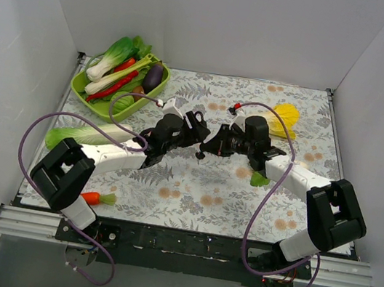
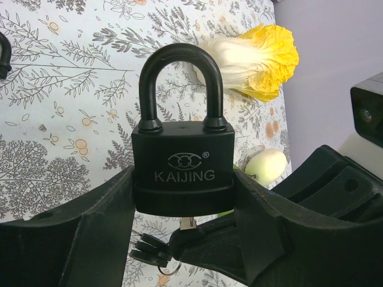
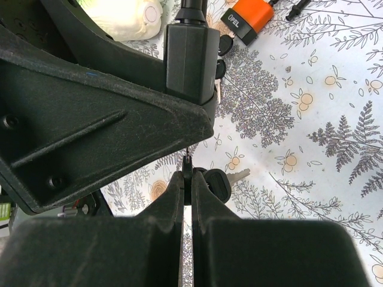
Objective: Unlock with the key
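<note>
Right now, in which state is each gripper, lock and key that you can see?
black padlock: shackle shut, held upright.
left gripper: closed on the black padlock's sides.
key: pokes out under the black padlock's base, seemingly inserted.
right gripper: shut, pinching something thin; what it is, unclear.
orange padlock: lies on the table, shackle open.

"KAIJING", ® beside logo: front of black padlock [image 2: 182,173]. "OPEL": orange item [image 3: 248,21] lying on table.
</note>
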Controlling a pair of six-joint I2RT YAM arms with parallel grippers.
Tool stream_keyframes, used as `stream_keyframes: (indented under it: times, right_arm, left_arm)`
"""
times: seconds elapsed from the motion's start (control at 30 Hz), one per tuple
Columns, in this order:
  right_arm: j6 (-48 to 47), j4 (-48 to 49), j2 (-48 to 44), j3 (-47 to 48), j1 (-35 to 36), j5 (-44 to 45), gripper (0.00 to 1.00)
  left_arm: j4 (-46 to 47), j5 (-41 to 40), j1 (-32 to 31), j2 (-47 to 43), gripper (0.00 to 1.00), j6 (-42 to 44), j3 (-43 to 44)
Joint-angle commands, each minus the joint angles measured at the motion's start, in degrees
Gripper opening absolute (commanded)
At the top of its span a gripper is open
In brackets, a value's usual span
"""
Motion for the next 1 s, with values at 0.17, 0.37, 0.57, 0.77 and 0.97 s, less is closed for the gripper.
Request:
stream_keyframes:
  times: [0.17,0.37,0.57,0.77,0.97]
  right_arm:
    - [-1.7,10.5,0.0,5.4,-2.1,9.6,0.01]
    - [-3.0,10.3,-0.1,7.0,-2.1,12.3,0.01]
    - [-3.4,13.1,-1.1,5.9,-2.1,14.1,0.01]
    - [-2.3,17.6,-2.5,2.2,-2.1,15.2,0.01]
    - [-1.2,20.3,-3.6,-0.2,-2.1,16.7,0.01]
  left_arm:
    - [-2.0,6.6,-4.1,-0.6,0.0,-0.3,1.8]
    - [-2.9,6.0,-4.6,0.2,0.0,-1.1,2.5]
    - [-3.5,5.7,-4.8,0.5,0.0,-1.7,2.6]
    - [-3.5,5.8,-4.9,0.4,0.0,-2.4,2.7]
    - [-3.5,5.8,-5.0,0.1,0.0,-3.1,2.8]
